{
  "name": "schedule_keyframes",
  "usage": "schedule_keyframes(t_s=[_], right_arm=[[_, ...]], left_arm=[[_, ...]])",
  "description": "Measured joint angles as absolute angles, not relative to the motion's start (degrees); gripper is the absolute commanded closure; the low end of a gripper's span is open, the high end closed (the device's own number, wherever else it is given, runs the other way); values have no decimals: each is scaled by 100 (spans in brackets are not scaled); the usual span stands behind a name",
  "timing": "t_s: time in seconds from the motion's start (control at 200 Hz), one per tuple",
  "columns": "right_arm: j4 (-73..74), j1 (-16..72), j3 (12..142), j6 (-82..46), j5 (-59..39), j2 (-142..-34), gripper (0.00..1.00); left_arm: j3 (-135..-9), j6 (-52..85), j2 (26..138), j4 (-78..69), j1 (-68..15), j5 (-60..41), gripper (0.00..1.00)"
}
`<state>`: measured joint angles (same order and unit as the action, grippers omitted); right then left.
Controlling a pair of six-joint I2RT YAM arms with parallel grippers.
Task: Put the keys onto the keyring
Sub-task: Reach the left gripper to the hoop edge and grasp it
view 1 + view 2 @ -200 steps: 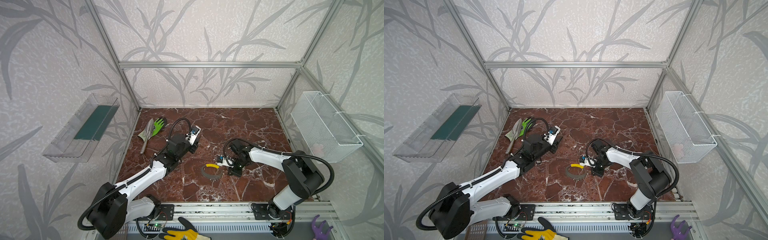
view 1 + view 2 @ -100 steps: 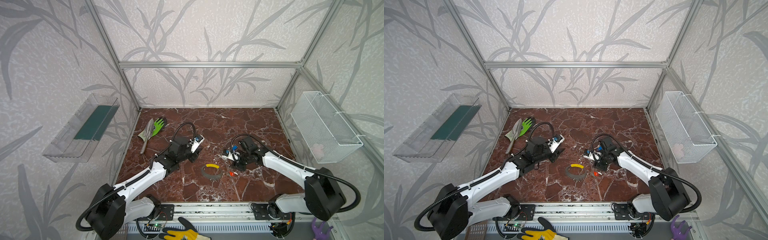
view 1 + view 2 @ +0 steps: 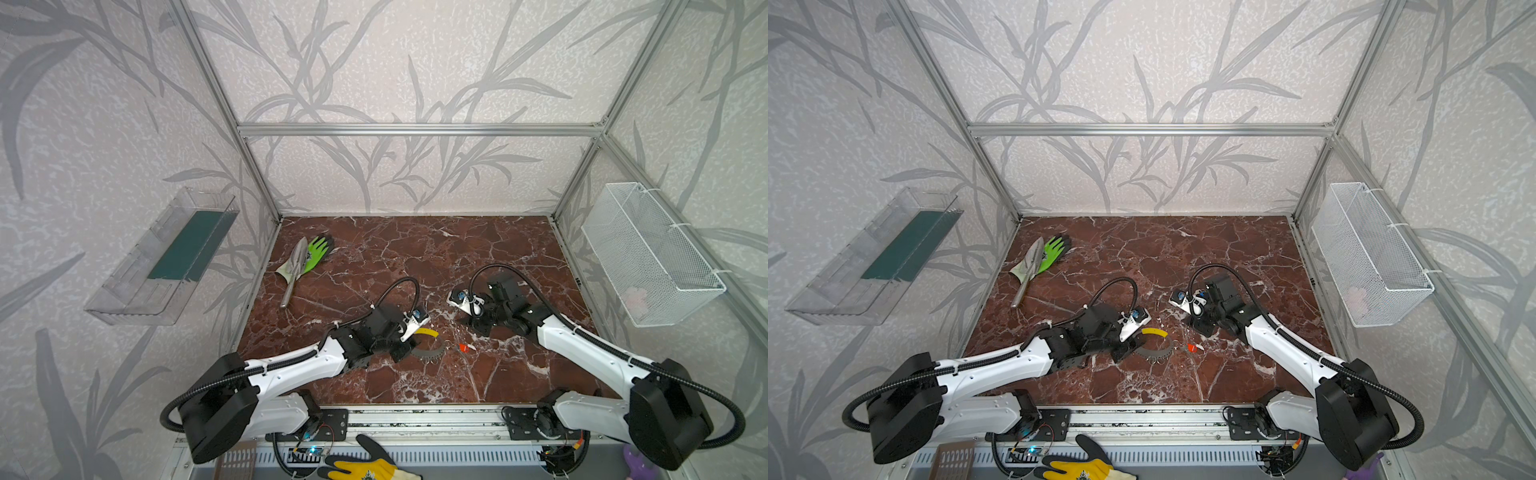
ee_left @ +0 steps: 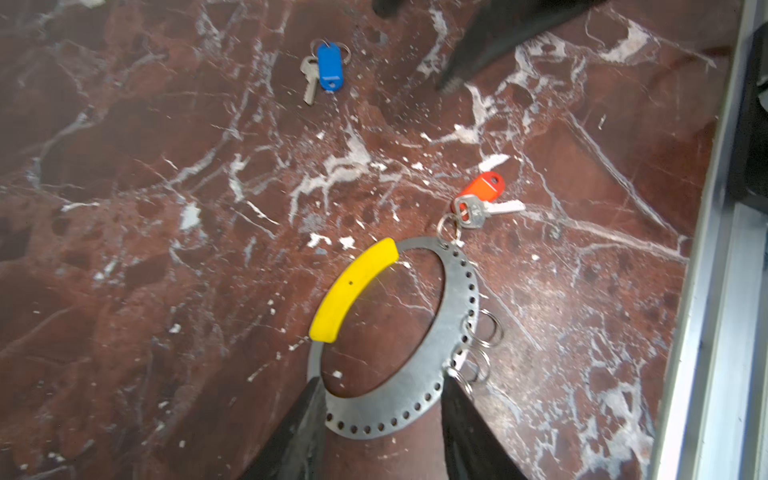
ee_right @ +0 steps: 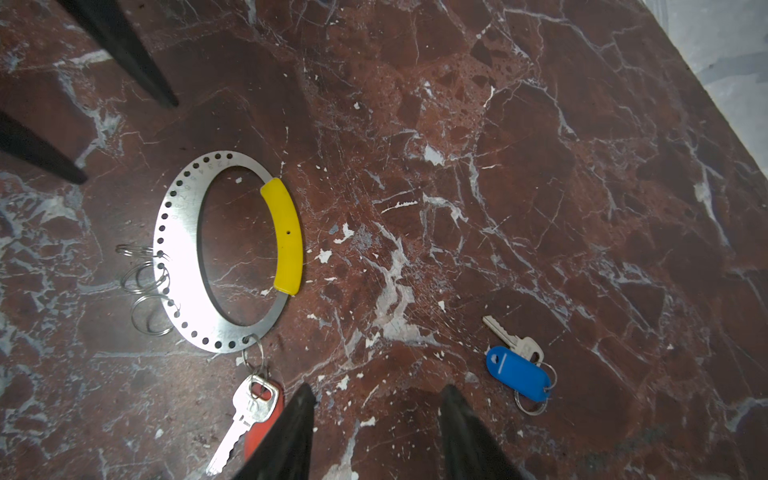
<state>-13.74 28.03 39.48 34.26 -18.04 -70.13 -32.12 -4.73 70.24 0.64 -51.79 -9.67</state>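
Observation:
The keyring [image 4: 453, 291] lies flat on the marble, a grey perforated hoop with a yellow arc [image 4: 353, 286]; both top views show it [image 3: 432, 354] [image 3: 1154, 353]. The red-orange key [image 5: 253, 405] [image 4: 478, 195] hangs from one of its holes by a small split ring. The blue key [image 5: 517, 374] [image 4: 328, 66] lies loose, apart from the hoop. My left gripper [image 4: 380, 378] [image 3: 409, 347] is open, its fingers straddling the hoop's wide band. My right gripper [image 5: 376, 392] [image 3: 471, 326] is open and empty above bare marble between the two keys.
Three empty split rings [image 5: 141, 278] hang on the hoop. A green glove [image 3: 318, 249] and a trowel [image 3: 295, 266] lie at the back left. A wire basket [image 3: 648, 257] and a clear tray [image 3: 166, 257] hang on the side walls. An aluminium rail [image 4: 706, 291] edges the floor.
My right gripper opened and drew back from the hoop, leaving the red-orange key on it. My left gripper came down to the hoop and its jaws widened.

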Motion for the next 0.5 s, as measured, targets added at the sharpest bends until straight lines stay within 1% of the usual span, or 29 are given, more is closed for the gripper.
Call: schedule_keyframes(t_s=[0.18, 0.375, 0.5], right_arm=[[-1308, 2753, 3944, 3319, -1804, -7008, 51], [-1297, 2746, 3931, 3236, -1800, -6945, 52], [-1271, 2746, 3879, 3212, -1798, -6825, 54]], left_arm=[[-2888, -49, 7052, -8, -5548, -851, 42], [-2773, 252, 7391, -305, -5948, -427, 45], [-2757, 395, 7684, -543, -6110, -228, 48]])
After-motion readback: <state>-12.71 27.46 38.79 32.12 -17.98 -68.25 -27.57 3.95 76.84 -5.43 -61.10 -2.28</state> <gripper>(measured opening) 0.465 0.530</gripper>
